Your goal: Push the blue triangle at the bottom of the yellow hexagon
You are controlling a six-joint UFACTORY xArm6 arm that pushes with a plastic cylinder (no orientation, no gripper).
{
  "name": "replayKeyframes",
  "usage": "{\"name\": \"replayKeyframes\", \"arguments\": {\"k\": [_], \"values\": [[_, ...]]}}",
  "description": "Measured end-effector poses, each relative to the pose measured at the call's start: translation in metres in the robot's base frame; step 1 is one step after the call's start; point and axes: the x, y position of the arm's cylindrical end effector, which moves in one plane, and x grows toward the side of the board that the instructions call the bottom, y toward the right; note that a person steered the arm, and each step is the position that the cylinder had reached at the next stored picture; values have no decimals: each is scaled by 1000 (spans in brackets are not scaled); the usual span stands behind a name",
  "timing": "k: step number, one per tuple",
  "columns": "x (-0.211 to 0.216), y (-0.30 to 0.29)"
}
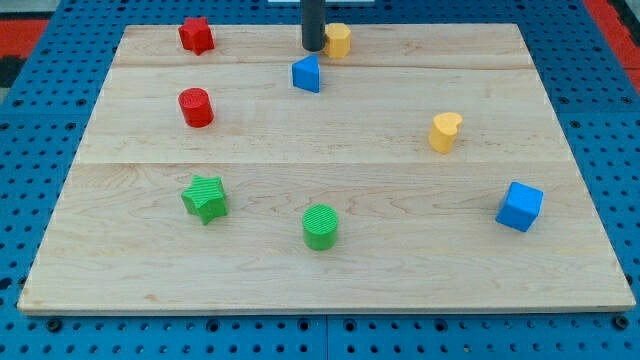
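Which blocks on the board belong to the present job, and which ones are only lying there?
Part of the job:
blue triangle
yellow hexagon
my tip, just left of the hexagon, above the triangle

Only lying there:
red star
red cylinder
green star
green cylinder
yellow heart
blue cube

Tabletop [330,270]: pale wooden board, light grain, made of planks joined along faint seams running from the view's left to the view's right. Edges straight; far edge looks shorter than near edge. Board rests on a blue perforated base [40,120], regular grid of dark round holes, visible on all four sides of the board. Red surface [20,35] at the view's top right corner. Lighting even and diffuse, short soft shadows on the wood. No walls, windows or floor in view
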Motion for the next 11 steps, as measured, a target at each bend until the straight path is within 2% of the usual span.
{"name": "replayKeyframes", "arguments": {"k": [1, 2, 3, 4, 5, 7, 8, 10, 11], "values": [[0, -16], [19, -55], [69, -83], [91, -39], [80, 4], [63, -78], [53, -62], [58, 18], [58, 8]]}}
